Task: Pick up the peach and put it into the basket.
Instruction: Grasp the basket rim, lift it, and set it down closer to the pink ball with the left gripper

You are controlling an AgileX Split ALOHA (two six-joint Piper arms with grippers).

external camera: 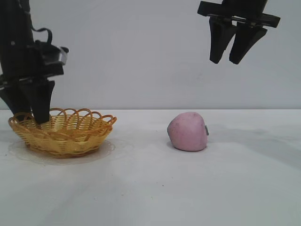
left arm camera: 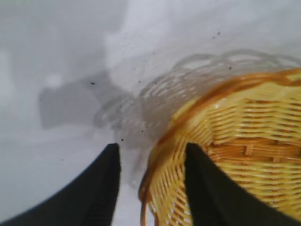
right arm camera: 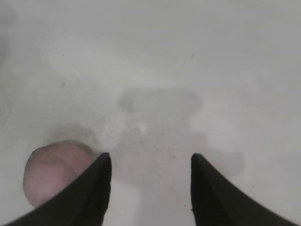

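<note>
The pale pink peach point(external camera: 188, 132) lies on the white table, right of centre, with a small grey-green stub on its right side. The yellow woven basket point(external camera: 63, 134) with an orange looped rim stands at the left. My left gripper point(external camera: 30, 117) is open at the basket's left end, its fingers straddling the rim: in the left wrist view point(left arm camera: 150, 155) one finger is inside the basket point(left arm camera: 244, 136) and one outside. My right gripper point(external camera: 225, 61) is open and empty, high above the table, above and right of the peach. The right wrist view point(right arm camera: 150, 160) shows the peach point(right arm camera: 51, 174) beside one finger.
The white table point(external camera: 150, 188) runs back to a plain pale wall. Bare table lies between the basket and the peach and to the right of the peach. No other objects show.
</note>
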